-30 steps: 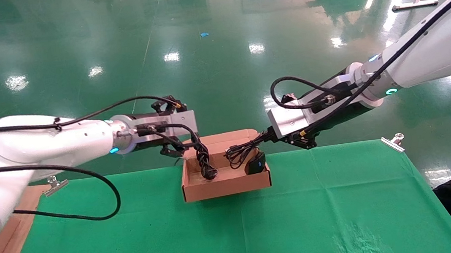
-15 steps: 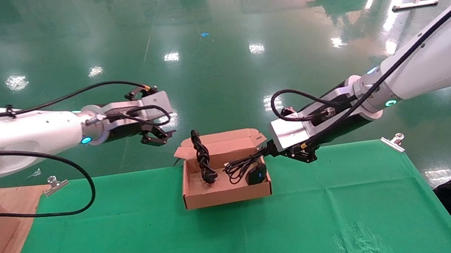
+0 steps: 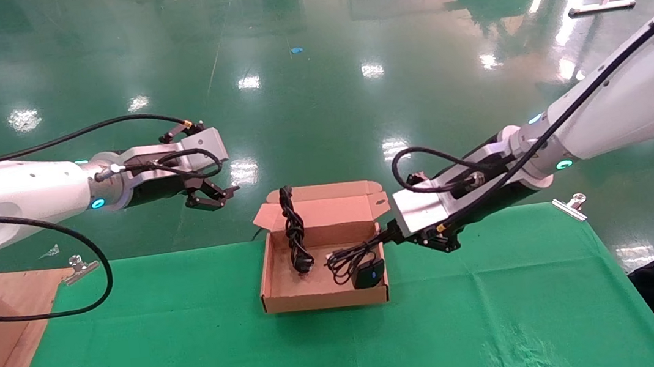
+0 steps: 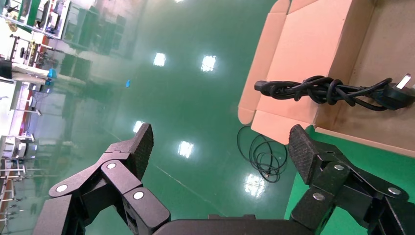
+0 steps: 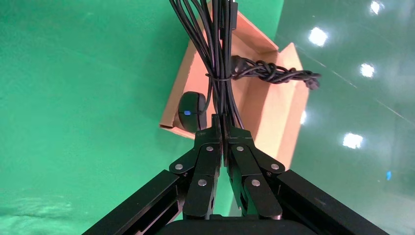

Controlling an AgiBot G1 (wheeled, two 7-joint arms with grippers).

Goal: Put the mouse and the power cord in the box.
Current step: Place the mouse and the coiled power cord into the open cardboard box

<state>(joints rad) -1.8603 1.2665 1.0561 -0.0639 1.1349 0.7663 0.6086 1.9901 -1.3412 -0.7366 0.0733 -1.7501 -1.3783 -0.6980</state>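
right pincer (image 3: 393, 234): clamped tight on the mouse's thin cable bundle (image 5: 221, 58), sitting just off the box's right wall, above the tabletop edge

left pincer (image 3: 219, 197): wide open, nothing in it (the wrist view shows both fingers (image 4: 136, 149) spread far apart), hanging over the floor, up and left of the box

mouse (image 3: 370, 274): black, tiny blue mark showing, in the box's front right corner against the front wall; its cable runs up and right into the right pincer

power cord (image 3: 292, 230): twisted black bundle inside the box on the left half, plug end (image 4: 395, 93) down on the box floor, the other end leaning up against the open lid flap

box (image 3: 291, 298): brown cardboard, lid flap open toward the back, sitting around the middle of the far side of the tabletop

tabletop (image 3: 199, 358): covered in green cloth, metal clips (image 3: 570, 206) at the far corners

floor (image 3: 312, 56): shiny green, lots of light reflections
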